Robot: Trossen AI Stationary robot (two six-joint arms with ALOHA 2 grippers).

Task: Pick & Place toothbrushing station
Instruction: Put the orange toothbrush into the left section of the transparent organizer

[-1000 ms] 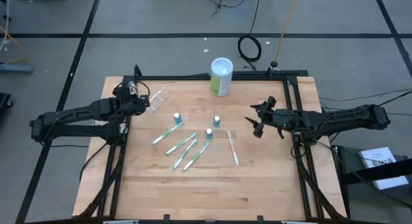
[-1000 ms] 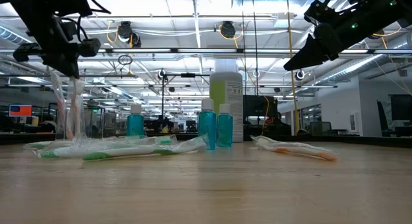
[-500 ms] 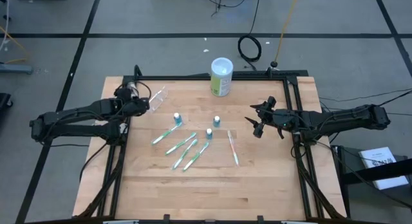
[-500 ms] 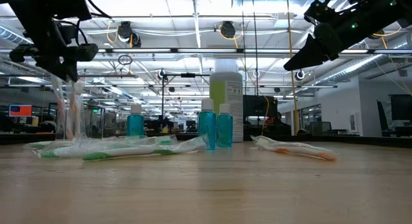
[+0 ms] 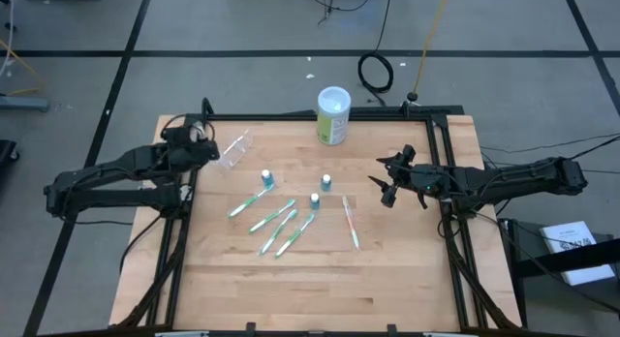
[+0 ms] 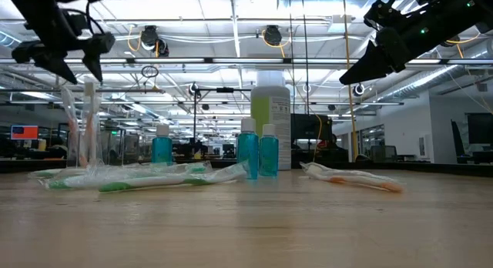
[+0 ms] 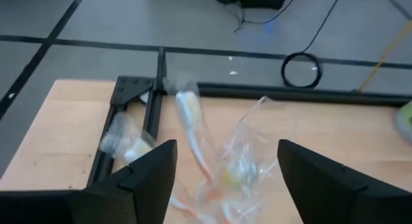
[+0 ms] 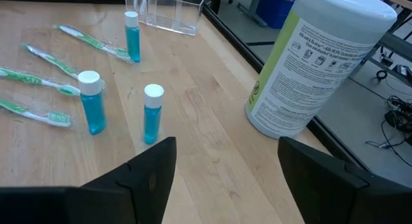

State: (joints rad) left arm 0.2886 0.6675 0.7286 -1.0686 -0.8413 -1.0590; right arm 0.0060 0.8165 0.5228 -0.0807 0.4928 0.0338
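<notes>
floor [image 5: 242, 27]: grey concrete all round the table, crossed by dark lines
table [image 5: 407, 269]: light wood planks, black metal frame at its edges
cable coil [image 5: 376, 72]: black, on the floor just beyond the table's far edge
yellow cord [image 5: 426, 42]: runs across the floor from the table's far right corner
papers [image 5: 573, 248]: white, on the floor right of the table
ceiling [image 6: 231, 21]: white beams, pipes, round lamps, seen past the table
red screen [image 6: 25, 132]: far left of the hall, behind the table

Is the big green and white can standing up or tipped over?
Standing up. The can sits upright on its base in the right wrist view, behind the teal tubes.
</notes>
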